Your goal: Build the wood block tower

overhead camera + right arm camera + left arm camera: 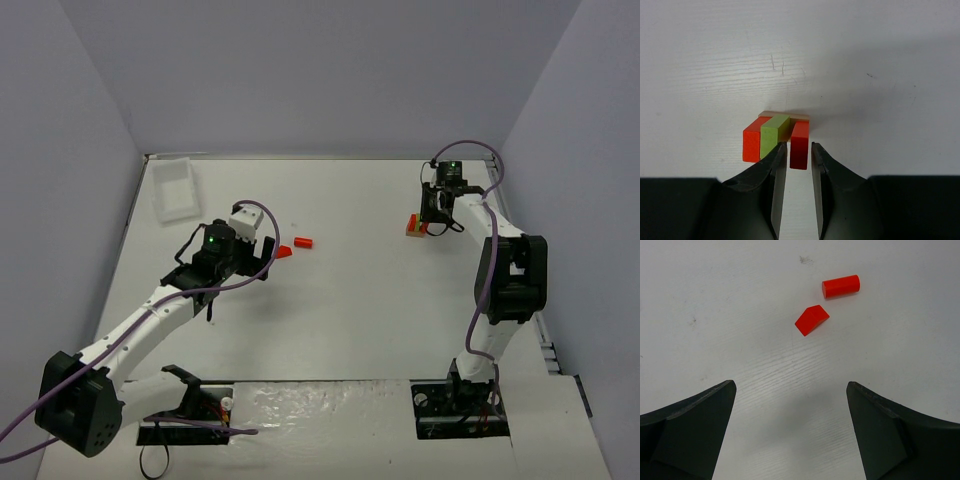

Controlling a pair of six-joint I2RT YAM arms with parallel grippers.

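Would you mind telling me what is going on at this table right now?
Two robot arms are building a small block tower. The right arm has its jaws slightly apart right at the stack of red and green blocks on a tan base, gripping nothing. The left arm has its jaws wide open, pointed at two loose red pieces, a cylinder and a wedge, not yet picked up.

Bright, even overhead light, sharp focus.
Soft shadows only on the white tabletop; sheen glints along its near edge.
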